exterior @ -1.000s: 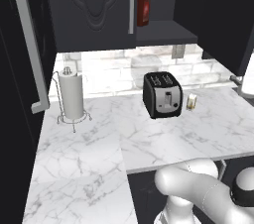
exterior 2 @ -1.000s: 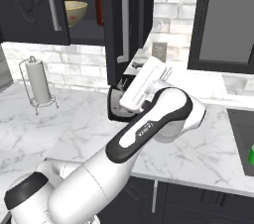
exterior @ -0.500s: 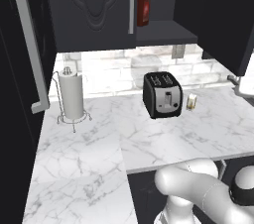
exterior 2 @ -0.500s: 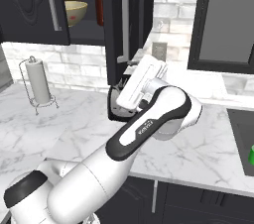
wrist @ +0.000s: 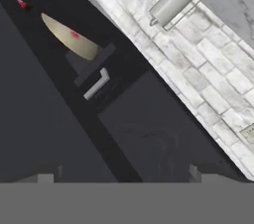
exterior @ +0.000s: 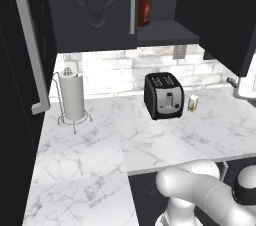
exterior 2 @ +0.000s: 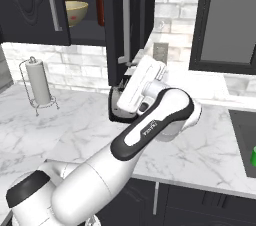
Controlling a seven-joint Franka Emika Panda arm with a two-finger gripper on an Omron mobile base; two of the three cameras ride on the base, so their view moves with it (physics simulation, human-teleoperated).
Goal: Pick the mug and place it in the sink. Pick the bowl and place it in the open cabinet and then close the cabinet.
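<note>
Hand (exterior 2: 125, 77) gapes wide, empty, by the cabinet (exterior 2: 115, 20) door; bowl (exterior 2: 75, 12) sits inside, up-left of it; no legible writing.

My arm rises from the base, bends at the elbow and doubles back, wrist tilted upward. My gripper (wrist: 124, 172) stands with its jaws spread wide, nothing between them.

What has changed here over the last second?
Only the arm's hand moved: in the right base view it rose and swung a little to the left, in front of the toaster. It took hold of nothing. The bowl stayed on the cabinet shelf, the doors stayed open, and the paper towel roll and the mug stayed put.
</note>
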